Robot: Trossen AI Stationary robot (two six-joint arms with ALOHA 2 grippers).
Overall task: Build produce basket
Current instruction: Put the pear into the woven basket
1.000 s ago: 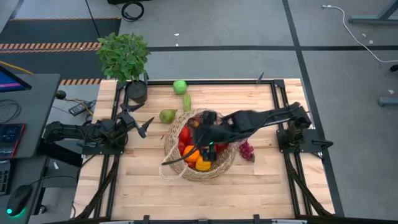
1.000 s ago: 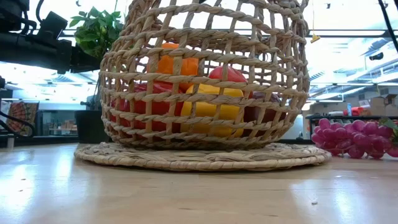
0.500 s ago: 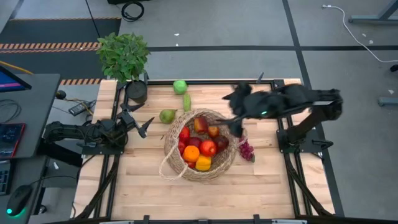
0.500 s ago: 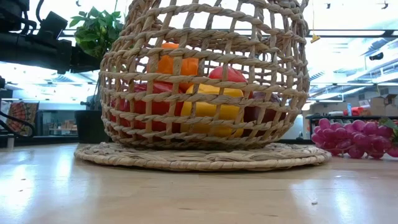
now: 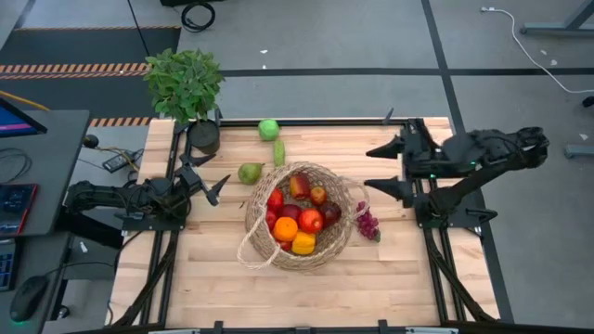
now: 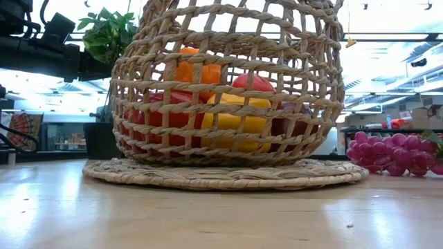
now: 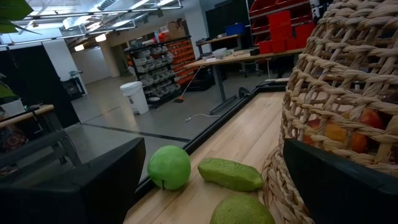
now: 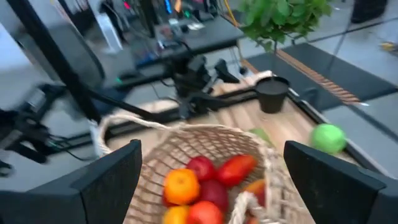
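We take the wicker basket (image 5: 299, 216) as our landmark. It stands mid-table and already holds red, orange and yellow produce, its loop handle drooping over the near rim.

Closest to us among the loose pieces, the purple grape bunch (image 5: 368, 224) lies on the table just beside the basket's right wall. We judge it the next pick, and the relation that matters is this: the right gripper (image 5: 389, 170) hangs empty beyond the basket's right rim, jaws spread wide, with the grapes toward the table's near edge from it and only a little inward. The bunch's long axis runs roughly near to far, narrowing toward the far end, so we would close across its width.

On the basket's left, the left gripper (image 5: 207, 181) waits low over the table, fingers apart and empty, aimed at the basket.

Past the basket's far-left rim lies the green pear (image 5: 250, 173), almost touching the weave, its narrow end pointing toward the basket. Farther on sits a small elongated green vegetable (image 5: 278, 152), its long axis near to far, then a round green apple (image 5: 268, 129) by the table's far edge. The left arm is plainly nearer all three.
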